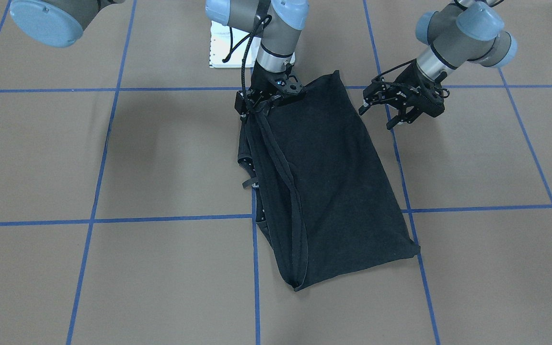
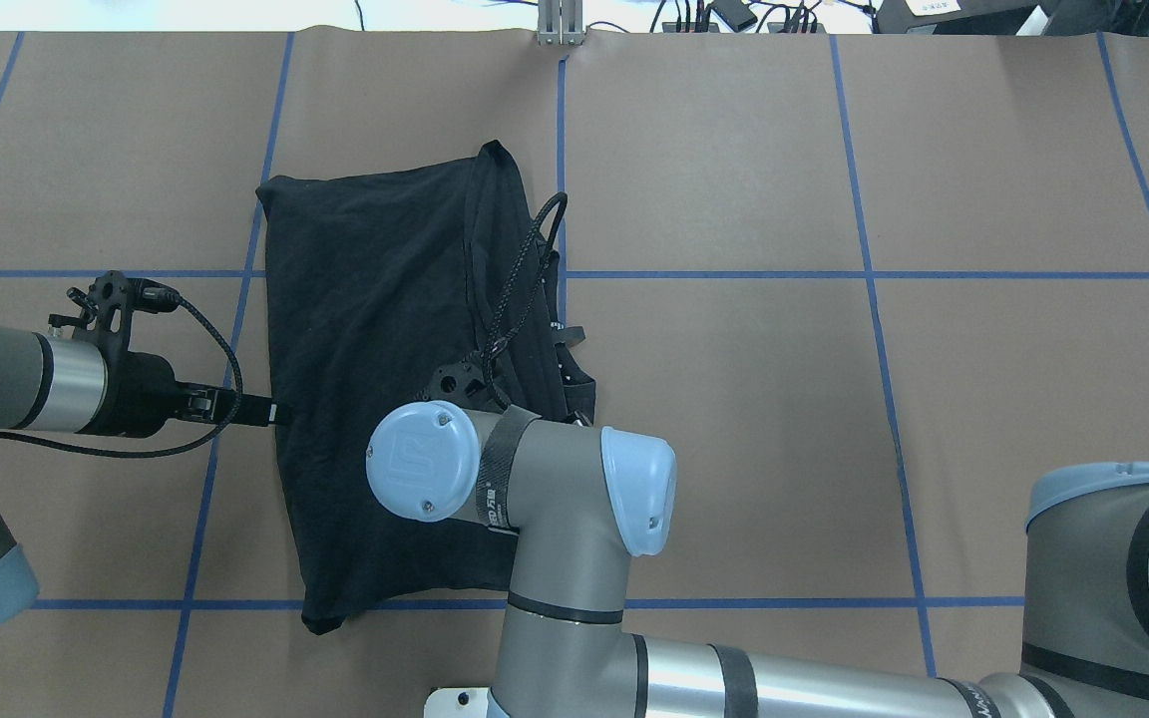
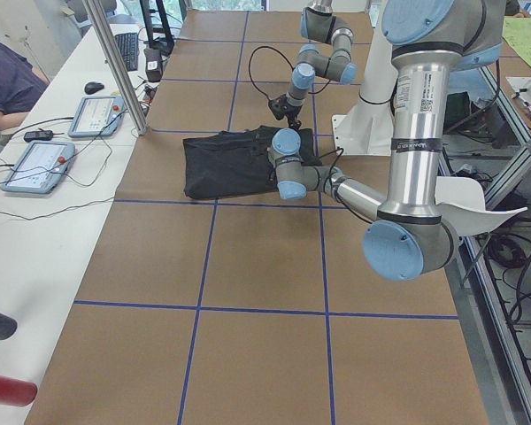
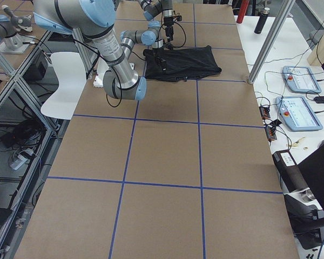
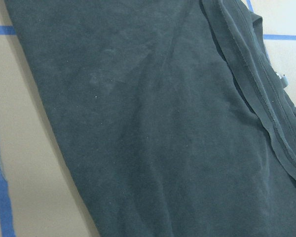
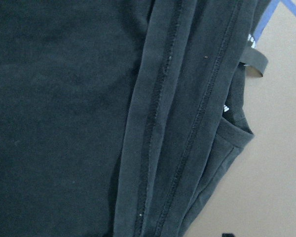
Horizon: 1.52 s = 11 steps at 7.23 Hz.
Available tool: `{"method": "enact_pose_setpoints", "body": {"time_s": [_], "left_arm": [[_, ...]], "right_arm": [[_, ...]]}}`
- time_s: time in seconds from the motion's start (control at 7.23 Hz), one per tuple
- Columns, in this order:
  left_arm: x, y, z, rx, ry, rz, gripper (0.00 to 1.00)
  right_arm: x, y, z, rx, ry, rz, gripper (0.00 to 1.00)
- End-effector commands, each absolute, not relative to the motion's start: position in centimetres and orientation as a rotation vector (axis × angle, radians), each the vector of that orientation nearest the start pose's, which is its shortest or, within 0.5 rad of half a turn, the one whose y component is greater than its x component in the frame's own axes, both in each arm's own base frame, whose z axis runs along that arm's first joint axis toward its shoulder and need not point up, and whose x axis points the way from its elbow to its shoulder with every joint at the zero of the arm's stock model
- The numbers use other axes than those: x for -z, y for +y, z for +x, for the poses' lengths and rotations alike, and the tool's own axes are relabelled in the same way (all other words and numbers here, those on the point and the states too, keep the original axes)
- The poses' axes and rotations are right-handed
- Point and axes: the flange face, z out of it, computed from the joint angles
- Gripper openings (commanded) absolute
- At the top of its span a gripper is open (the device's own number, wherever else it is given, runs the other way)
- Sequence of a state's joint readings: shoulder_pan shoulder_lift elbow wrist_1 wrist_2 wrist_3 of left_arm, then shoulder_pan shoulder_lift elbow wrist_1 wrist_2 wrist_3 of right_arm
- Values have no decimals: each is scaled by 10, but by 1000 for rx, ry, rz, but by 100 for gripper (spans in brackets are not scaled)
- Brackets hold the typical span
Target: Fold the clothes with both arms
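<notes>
The black T-shirt (image 1: 333,182) lies folded in a long rectangle on the brown table, print hidden. Its doubled hems (image 6: 163,123) run along one long side. My right gripper (image 1: 256,106) sits at the end of that hemmed side nearest the robot, and the hems converge into it; it is still mostly open, but closing. In the overhead view the right wrist covers it. My left gripper (image 1: 375,120) hovers open just off the opposite long edge, near the same end, nothing between its fingers. The left wrist view shows plain shirt cloth (image 5: 153,123).
Blue tape lines (image 1: 170,219) grid the table. A white base plate (image 1: 218,48) lies behind the right wrist. A metal post (image 3: 115,66) and two handheld control tablets (image 3: 35,164) stand on the side bench, where a person (image 3: 4,80) sits.
</notes>
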<state>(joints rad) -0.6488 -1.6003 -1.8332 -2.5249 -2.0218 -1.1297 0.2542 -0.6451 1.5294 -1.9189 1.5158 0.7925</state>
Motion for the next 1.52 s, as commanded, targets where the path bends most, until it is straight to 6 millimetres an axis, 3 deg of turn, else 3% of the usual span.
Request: {"method": "enact_pose_setpoints", "body": {"time_s": [0.0, 0.14, 0.28, 0.41, 0.55, 0.83, 1.11, 1.38], "left_arm": [[-406, -377, 349, -103, 1248, 301, 100], [-406, -378, 349, -103, 1249, 302, 100], [-406, -378, 349, -103, 1249, 302, 100], [-406, -378, 349, -103, 1249, 302, 100], [-405, -378, 349, -102, 1251, 302, 100], [-405, -378, 349, -102, 1251, 302, 100], [-404, -378, 350, -103, 1252, 303, 100], [-401, -379, 351, -101, 1256, 304, 100]], "right_arm": [[-154, -307, -677, 525, -430, 311, 78], [-150, -302, -679, 533, -440, 309, 77], [-153, -297, -682, 539, -431, 311, 66], [-155, -297, -682, 540, -429, 309, 36], [-155, -298, -682, 538, -428, 310, 19], [-151, -297, -682, 536, -438, 314, 0], [-150, -298, -681, 521, -446, 310, 0], [-156, -312, -669, 476, -472, 261, 0]]}}
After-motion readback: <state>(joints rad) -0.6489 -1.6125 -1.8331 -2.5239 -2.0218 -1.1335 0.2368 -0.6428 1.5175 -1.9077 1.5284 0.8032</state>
